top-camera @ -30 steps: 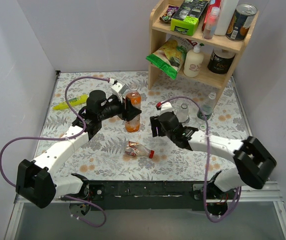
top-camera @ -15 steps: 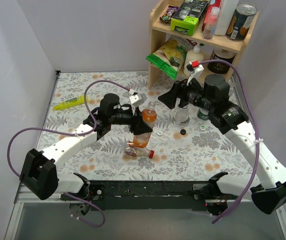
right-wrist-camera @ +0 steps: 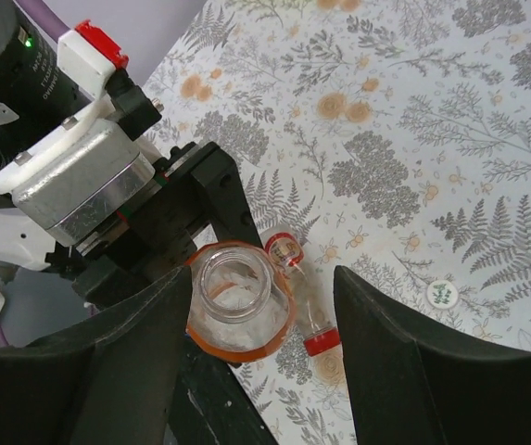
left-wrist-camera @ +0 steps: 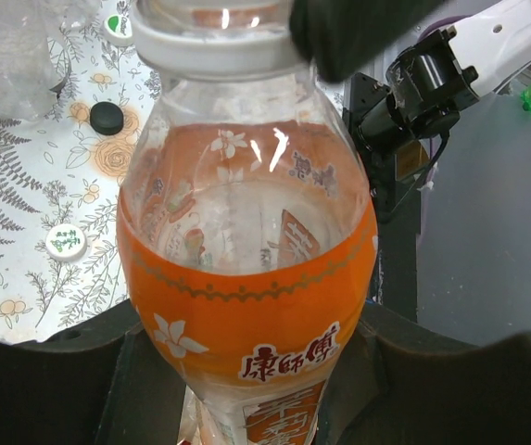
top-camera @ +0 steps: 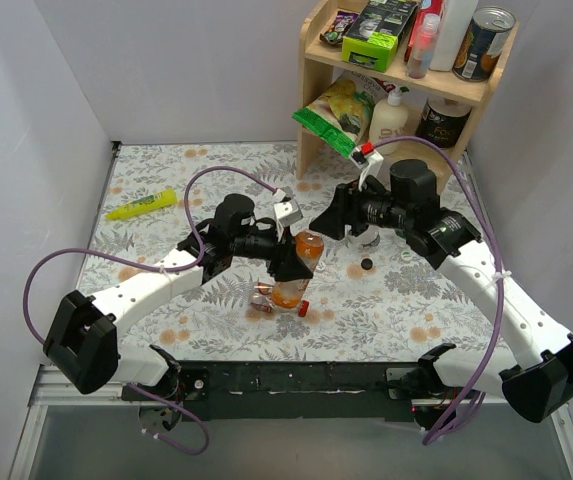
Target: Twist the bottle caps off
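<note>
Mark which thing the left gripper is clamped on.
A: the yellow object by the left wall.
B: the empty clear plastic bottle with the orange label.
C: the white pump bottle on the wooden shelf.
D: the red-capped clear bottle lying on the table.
B: the left gripper presses on both sides of the empty clear plastic bottle, whose orange label fills the left wrist view.

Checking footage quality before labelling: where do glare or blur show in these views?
Left wrist: white glare streaks on the clear shoulder of the orange bottle, label readable. Right wrist: tablecloth sharp, right gripper dark and soft-edged. Top external: even light, soft shadows, nothing blurred.
</note>
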`<move>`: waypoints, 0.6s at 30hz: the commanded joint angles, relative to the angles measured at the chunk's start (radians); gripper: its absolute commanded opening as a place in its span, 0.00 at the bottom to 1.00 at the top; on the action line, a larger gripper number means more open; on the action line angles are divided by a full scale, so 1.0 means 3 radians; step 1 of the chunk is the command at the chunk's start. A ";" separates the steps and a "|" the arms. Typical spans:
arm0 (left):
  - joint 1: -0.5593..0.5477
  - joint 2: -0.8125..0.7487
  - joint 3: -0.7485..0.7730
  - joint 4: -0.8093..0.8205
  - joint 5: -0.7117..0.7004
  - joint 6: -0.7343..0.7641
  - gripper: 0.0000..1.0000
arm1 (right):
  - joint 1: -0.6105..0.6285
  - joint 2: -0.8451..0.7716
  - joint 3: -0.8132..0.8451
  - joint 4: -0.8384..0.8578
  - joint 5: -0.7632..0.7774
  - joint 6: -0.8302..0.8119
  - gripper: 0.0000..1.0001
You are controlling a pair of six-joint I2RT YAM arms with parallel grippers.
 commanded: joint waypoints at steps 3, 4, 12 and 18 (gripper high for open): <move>-0.0070 0.0010 0.0137 -0.0040 -0.0076 0.0058 0.34 | 0.0150 0.0002 -0.0175 0.0248 -0.0074 0.0101 0.66; -0.0080 0.0010 0.0137 -0.0045 -0.0081 0.0068 0.35 | 0.0170 0.0002 -0.0200 0.0259 -0.0043 0.0107 0.66; -0.0101 -0.0010 0.0127 -0.0066 -0.0178 0.0109 0.42 | 0.0181 0.0002 -0.0216 0.0310 0.0136 0.0035 0.09; -0.0076 -0.0061 0.0122 -0.0056 -0.0561 0.0043 0.98 | 0.0181 -0.0166 -0.0104 0.0192 0.1009 -0.0241 0.01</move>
